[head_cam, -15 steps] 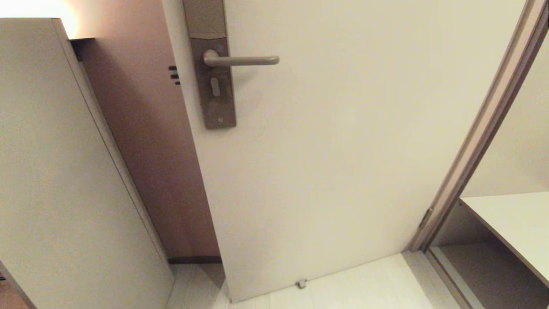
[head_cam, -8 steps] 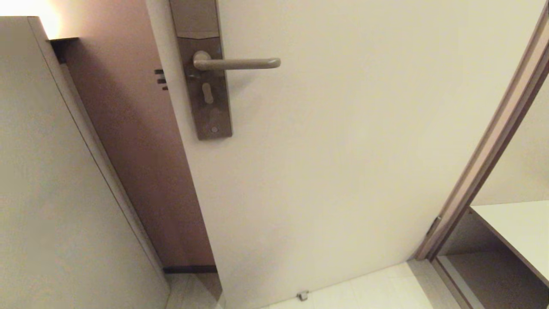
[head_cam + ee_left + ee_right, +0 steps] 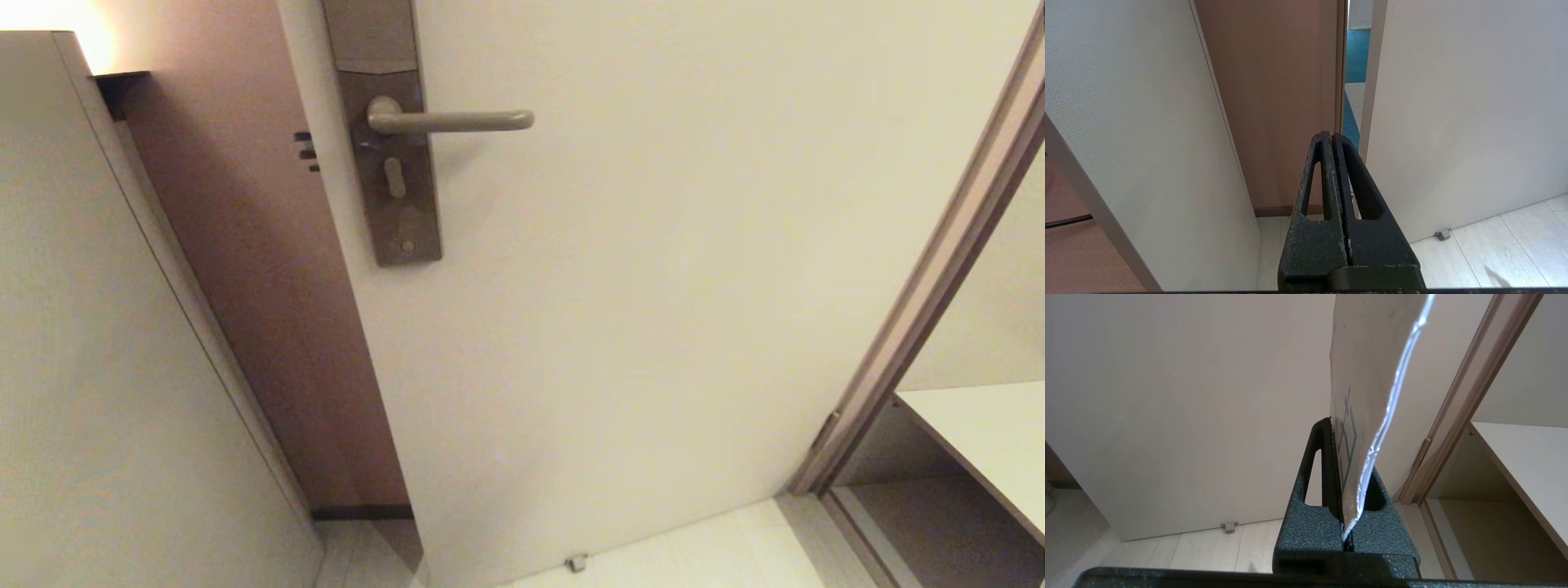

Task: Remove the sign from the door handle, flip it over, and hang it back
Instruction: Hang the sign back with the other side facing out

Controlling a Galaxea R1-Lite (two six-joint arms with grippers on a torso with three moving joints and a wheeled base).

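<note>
Bare door handle (image 3: pixel 449 121) up on the door (image 3: pixel 653 286), nothing hanging on it. The sign (image 3: pixel 1367 396) stands edge-on, clamped in the right gripper (image 3: pixel 1340 428) low near the door. Left gripper (image 3: pixel 1332 136) is pressed together, empty, near the door's left edge.

Hotel-room entry: door (image 3: pixel 653 286) with card-lock handle plate (image 3: pixel 384 163), door-hanger sign (image 3: pixel 1367 396).

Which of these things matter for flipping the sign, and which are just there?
In the job:
- sign, clamped in the right end effector
- handle, bare
- left end effector, shut, empty

Just there:
- door
- lock plate
- doorstop
- shelf
</note>
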